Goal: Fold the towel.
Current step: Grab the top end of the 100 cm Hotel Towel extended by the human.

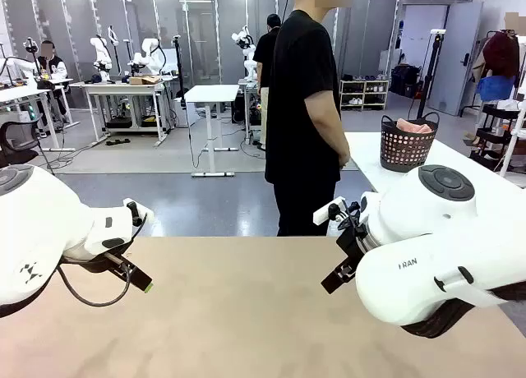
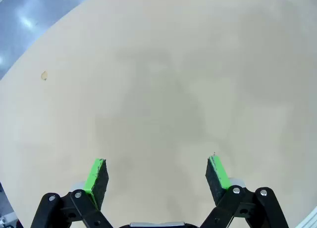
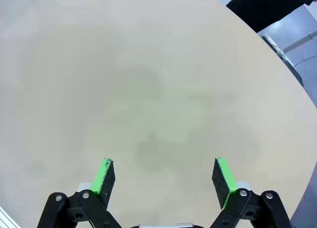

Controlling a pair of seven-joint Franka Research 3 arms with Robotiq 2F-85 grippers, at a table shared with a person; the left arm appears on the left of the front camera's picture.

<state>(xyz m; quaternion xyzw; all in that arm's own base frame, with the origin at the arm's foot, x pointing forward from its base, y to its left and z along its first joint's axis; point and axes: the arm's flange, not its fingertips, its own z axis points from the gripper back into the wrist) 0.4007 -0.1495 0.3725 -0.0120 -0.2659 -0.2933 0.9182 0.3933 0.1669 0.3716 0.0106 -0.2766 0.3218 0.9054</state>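
The towel (image 1: 412,126) is a pink bundle poking out of a dark perforated basket (image 1: 406,151), which stands on a white table at the back right, beyond my table. Low over the left part of the tan table (image 1: 238,312), my left gripper (image 1: 141,283) hangs open; in the left wrist view the gripper (image 2: 158,176) has only bare tabletop between its green pads. My right gripper (image 1: 337,278) stands open over the right part, and the right wrist view shows the gripper (image 3: 163,177) with nothing between its fingers.
A person in black (image 1: 302,115) stands at the far edge of the tan table, turned toward the basket, arms down. The white table (image 1: 370,160) with the basket stands behind my right arm. Other tables and people are farther back.
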